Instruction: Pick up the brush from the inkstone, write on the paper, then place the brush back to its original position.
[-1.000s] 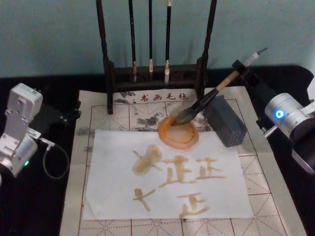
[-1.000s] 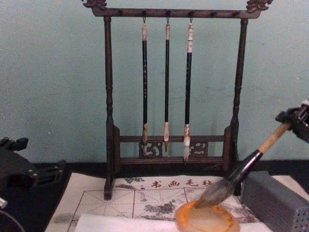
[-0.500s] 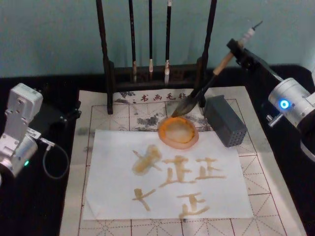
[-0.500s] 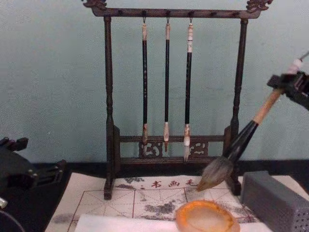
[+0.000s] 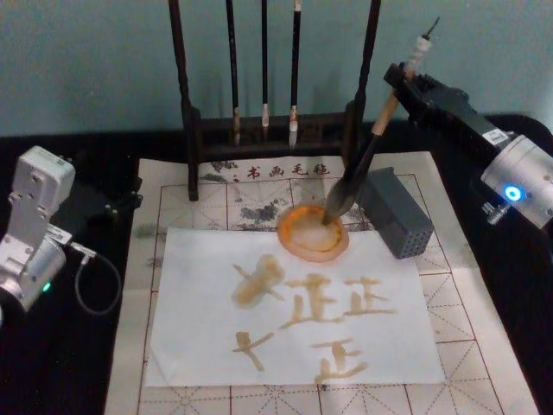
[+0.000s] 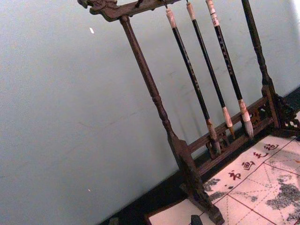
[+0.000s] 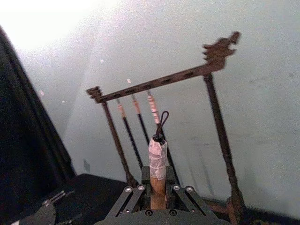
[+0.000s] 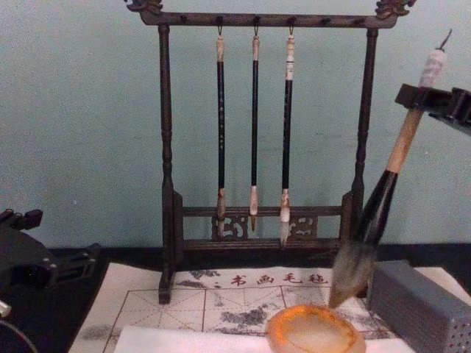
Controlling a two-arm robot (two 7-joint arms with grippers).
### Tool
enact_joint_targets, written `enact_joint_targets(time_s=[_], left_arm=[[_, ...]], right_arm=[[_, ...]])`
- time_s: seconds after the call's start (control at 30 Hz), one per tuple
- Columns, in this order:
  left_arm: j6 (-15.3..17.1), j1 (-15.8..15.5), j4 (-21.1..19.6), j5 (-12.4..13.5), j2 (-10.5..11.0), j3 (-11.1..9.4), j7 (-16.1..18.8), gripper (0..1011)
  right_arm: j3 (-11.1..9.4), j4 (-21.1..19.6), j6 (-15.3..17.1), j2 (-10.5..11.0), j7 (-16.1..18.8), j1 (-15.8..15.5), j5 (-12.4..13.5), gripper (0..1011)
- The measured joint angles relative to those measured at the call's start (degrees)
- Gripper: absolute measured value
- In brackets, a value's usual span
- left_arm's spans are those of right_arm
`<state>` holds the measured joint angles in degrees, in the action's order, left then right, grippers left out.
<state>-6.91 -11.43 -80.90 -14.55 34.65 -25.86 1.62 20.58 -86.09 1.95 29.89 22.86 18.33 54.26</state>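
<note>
Brush point(image 8: 384, 184) near-upright in R gripper point(image 8: 416, 98), tip just over inkstone point(image 8: 291, 318); L arm point(image 5: 33, 226) parked.

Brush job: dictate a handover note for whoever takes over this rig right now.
Right gripper: shut on the brush just below its white-wrapped top, held high at the back right.
Left gripper: parked at the left, away from the work.
Brush: steeply tilted, tuft just over the far rim of the inkstone, beside the grey perforated block.
Paper: flat in front of the inkstone, carrying tan strokes.
Done: brush picked up.
Left: write on the paper, then put the brush back on the inkstone.
</note>
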Motion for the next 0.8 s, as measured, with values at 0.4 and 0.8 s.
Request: enact_joint_targets(time_s=[0.4, 0.8], left_arm=[[0.0, 0.0, 0.0, 0.0, 0.0, 0.0, 0.0, 1001], [0.0, 0.0, 0.0, 0.0, 0.0, 0.0, 0.0, 1001]], right_arm=[[-1.03, -2.89, -2.8, 2.45, 5.81, -3.25, -2.93, 199], [-1.37, -5.56, -3.59, 3.71, 8.88, -5.79, -3.49, 199]])
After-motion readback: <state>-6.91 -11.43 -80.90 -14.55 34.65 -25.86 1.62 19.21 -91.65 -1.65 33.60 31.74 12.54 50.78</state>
